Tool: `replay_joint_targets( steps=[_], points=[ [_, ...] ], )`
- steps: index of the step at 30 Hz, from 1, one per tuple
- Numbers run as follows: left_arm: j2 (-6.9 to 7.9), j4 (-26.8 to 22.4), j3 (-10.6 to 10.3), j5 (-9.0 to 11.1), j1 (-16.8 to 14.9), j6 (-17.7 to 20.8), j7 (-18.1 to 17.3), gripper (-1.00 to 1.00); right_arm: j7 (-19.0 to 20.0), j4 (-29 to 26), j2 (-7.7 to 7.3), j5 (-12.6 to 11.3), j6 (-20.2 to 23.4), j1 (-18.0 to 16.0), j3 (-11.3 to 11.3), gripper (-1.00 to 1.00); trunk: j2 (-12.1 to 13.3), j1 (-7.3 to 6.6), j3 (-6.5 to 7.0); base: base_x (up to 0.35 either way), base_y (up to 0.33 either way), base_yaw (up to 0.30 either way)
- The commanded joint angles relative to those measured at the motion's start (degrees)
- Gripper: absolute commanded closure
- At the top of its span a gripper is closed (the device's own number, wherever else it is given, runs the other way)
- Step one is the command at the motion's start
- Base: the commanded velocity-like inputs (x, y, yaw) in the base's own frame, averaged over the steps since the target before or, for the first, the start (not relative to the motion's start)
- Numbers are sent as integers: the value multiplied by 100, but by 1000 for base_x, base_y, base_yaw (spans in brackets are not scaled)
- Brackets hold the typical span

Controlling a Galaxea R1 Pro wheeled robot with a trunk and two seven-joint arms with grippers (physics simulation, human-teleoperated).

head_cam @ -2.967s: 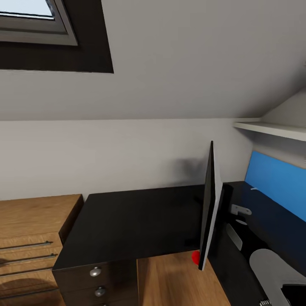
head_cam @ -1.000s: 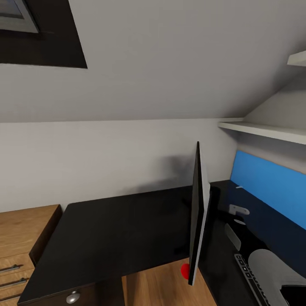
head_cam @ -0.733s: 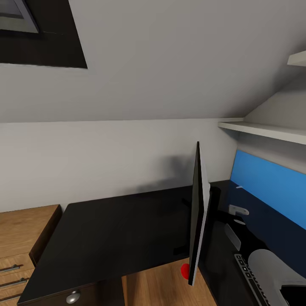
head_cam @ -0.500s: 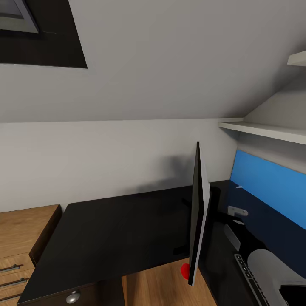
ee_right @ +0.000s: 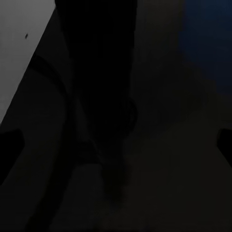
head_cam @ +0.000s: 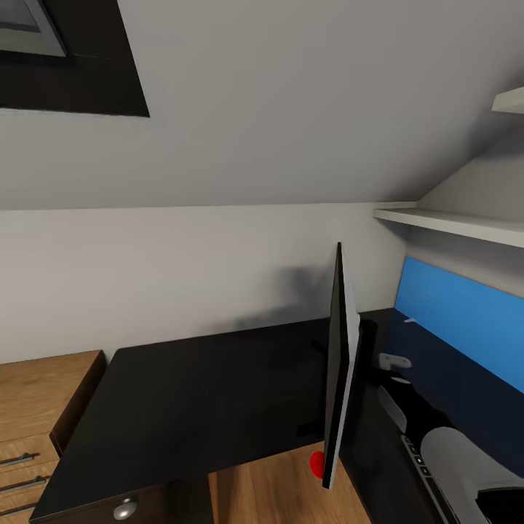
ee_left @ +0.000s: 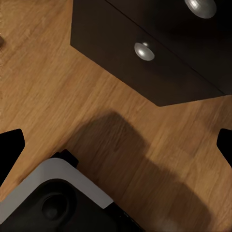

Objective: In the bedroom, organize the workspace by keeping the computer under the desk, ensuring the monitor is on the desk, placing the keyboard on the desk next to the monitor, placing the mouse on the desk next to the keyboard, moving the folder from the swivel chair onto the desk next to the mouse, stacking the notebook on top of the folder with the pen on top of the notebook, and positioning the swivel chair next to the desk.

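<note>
Step in hand, judged: keyboard placement. Monitor point(head_cam: 340, 364) stands edge-on, frame centre, on worktop point(head_cam: 204, 393). Keyboard point(head_cam: 422, 473) lower right, beside monitor. Right gripper point(head_cam: 393, 362) state: cannot tell. Next: align keyboard w/ monitor.

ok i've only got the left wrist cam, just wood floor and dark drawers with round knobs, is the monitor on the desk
observer: yes, the head view shows the thin black monitor standing edge-on on the black desk top.
operator: keyboard anywhere
observer: a dark keyboard lies on the dark surface right of the monitor, partly covered by the grey right arm.
operator: what's behind that
observer: a blue wall panel under a white shelf.
</note>
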Motion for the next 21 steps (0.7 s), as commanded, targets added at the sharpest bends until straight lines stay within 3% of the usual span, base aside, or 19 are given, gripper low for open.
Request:
replay_joint_targets(
  steps=[1, 21],
  points=[
    [1, -14, -3, 45, 2, 12, 27, -100, -41, -13, -8, -45, 30, -2, 60, -100, -5, 1, -7, 0, 0, 0],
    [2, 76, -2, 40, -1, 2, 32, -100, -104, -23, -7, -70, 36, -2, 61, -100, -5, 1, -7, 35, 0, 0]
  ],
)
